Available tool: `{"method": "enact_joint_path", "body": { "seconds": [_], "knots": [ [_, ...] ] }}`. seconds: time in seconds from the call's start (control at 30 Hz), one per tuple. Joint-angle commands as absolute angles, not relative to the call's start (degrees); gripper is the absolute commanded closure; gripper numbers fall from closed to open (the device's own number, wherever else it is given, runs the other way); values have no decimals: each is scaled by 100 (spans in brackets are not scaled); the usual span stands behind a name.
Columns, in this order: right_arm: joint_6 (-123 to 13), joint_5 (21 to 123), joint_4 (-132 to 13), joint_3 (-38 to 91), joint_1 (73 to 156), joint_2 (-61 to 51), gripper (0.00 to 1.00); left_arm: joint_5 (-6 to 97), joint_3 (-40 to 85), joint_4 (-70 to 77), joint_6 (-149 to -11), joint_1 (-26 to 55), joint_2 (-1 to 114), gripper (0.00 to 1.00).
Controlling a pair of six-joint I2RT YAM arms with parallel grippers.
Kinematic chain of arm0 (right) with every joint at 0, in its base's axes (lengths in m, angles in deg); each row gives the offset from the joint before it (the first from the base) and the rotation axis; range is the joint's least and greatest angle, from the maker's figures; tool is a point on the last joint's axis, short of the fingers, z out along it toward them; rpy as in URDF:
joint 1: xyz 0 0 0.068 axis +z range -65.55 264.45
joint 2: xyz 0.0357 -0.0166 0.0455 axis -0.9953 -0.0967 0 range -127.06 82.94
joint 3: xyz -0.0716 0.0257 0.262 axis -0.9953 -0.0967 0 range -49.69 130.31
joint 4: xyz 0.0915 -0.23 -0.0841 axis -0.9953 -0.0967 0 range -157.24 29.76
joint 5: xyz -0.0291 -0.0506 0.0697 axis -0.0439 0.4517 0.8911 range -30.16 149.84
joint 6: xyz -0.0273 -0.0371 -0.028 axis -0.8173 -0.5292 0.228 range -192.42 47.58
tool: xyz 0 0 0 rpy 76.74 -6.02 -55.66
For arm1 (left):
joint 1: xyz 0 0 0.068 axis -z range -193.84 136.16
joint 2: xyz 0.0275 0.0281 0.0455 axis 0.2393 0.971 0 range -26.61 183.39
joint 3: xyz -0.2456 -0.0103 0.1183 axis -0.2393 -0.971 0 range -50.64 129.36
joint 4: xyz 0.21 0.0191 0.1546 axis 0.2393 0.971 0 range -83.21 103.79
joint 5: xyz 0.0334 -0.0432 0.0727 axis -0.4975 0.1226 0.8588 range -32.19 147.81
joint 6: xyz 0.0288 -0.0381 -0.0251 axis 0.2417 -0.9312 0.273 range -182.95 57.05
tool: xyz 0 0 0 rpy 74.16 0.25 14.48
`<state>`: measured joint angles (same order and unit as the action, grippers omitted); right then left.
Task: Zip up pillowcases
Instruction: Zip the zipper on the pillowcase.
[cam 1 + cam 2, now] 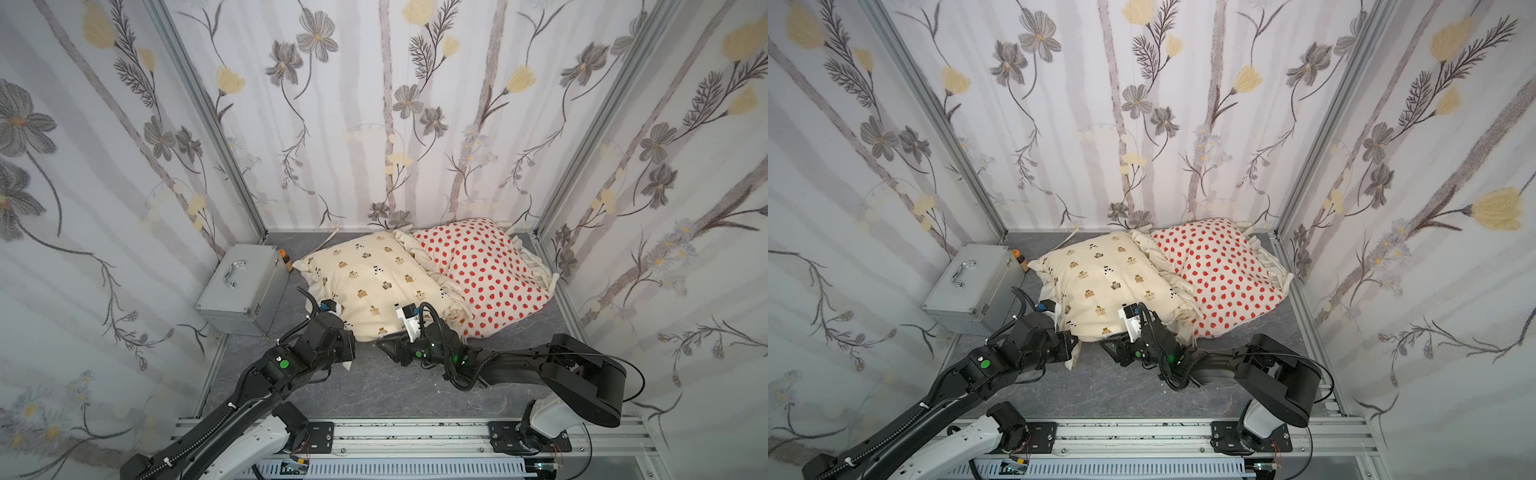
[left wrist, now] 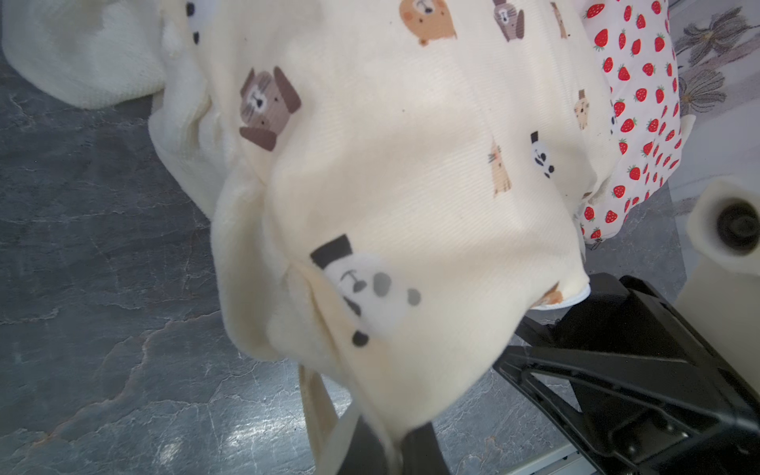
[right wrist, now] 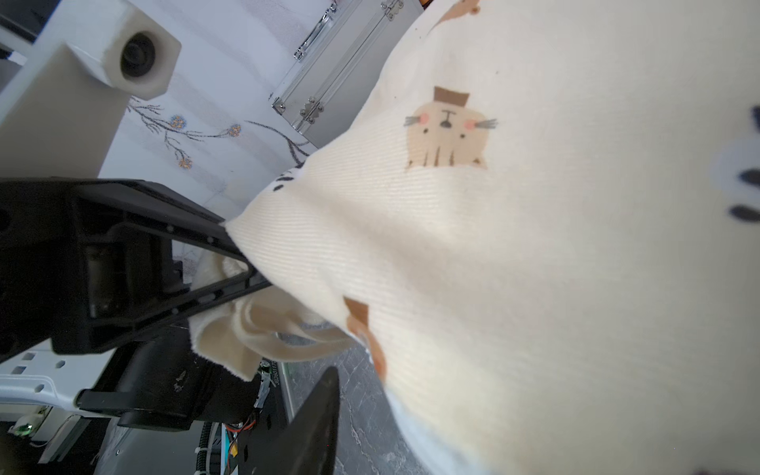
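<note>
The cream pillowcase (image 1: 374, 274) (image 1: 1100, 274) with small animals lies mid-floor, and the strawberry pillowcase (image 1: 482, 266) (image 1: 1217, 266) leans against its right side. My left gripper (image 2: 390, 450) (image 1: 347, 362) is shut on the cream pillowcase's (image 2: 390, 164) near left corner, with fabric and ruffle pinched between the jaws. My right gripper (image 1: 388, 347) (image 1: 1113, 350) sits at the near edge of the cream pillowcase (image 3: 534, 246) and stands open. One of its fingers (image 3: 316, 423) shows with bare floor beside it; the cloth hides its other finger. A sliver of white filling shows under that edge. No zipper is visible.
A silver metal case (image 1: 241, 286) (image 1: 967, 282) with a handle stands at the left wall, a small orange-capped bottle (image 1: 283, 259) behind it. Flowered walls close in three sides. Grey marbled floor (image 1: 374, 390) runs to the metal rail (image 1: 415, 432) at the front.
</note>
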<state>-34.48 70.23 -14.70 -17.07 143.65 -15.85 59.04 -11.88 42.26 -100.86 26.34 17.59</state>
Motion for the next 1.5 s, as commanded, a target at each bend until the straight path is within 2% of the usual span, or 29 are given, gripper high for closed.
{"method": "enact_joint_path", "body": {
  "seconds": [0.0, 1.1, 1.47],
  "knots": [
    [-3364, 7053, -1010, -1669, 14370, -1631, 58, 5844, -1084, 4212, -10092, 2632, 1743, 100],
    [-3214, 6684, -783, -1594, 14503, -1662, 73, 5763, -929, 4265, -10067, 2632, 1714, 100],
    [-3075, 6428, -994, -1488, 14510, -1712, 82, 5761, -936, 4282, -10057, 2633, 1685, 100]
  ]
}}
